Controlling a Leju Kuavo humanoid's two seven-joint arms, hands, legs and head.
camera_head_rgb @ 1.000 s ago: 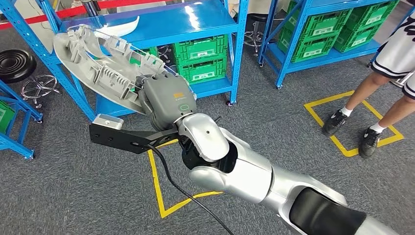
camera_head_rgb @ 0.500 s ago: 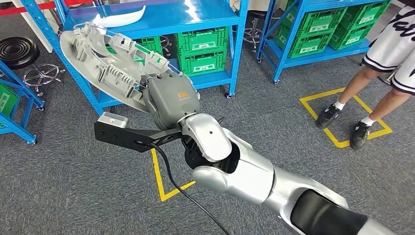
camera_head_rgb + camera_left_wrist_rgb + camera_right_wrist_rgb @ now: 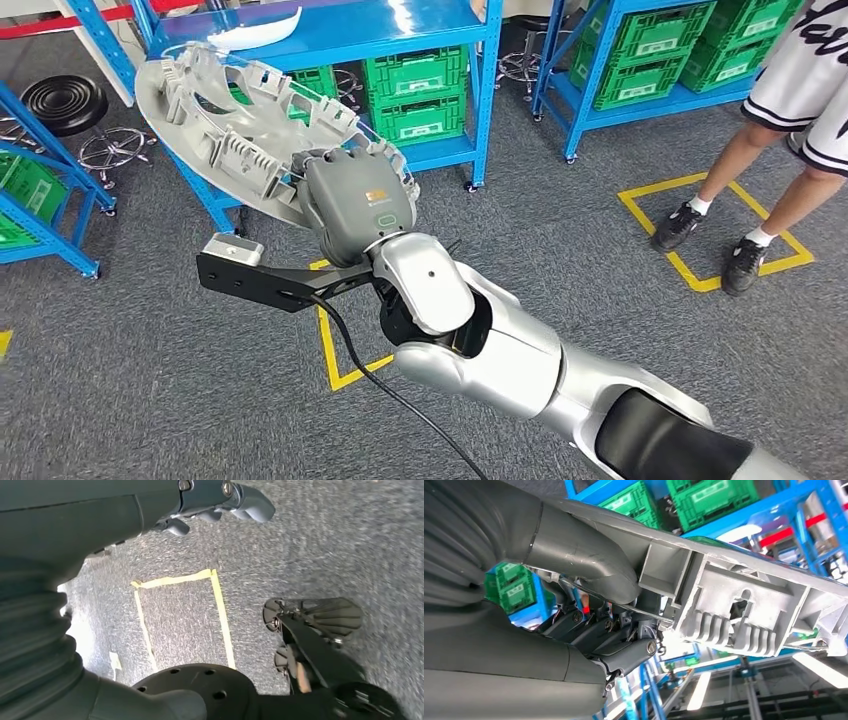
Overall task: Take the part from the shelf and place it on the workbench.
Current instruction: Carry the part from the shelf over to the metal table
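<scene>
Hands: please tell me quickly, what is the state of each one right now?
Right hand: closed on the grey part, holding it up off the floor.
Left hand: holds nothing; whether the fingers are open or closed cannot be told.

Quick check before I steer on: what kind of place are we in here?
Probably a factory or parts-storage floor: blue steel shelving stacked with green crates, yellow tape squares marking stations on grey carpet.

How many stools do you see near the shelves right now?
2. One black stool stands left of the blue shelf; another stool's base shows behind it. More may be hidden.
</scene>
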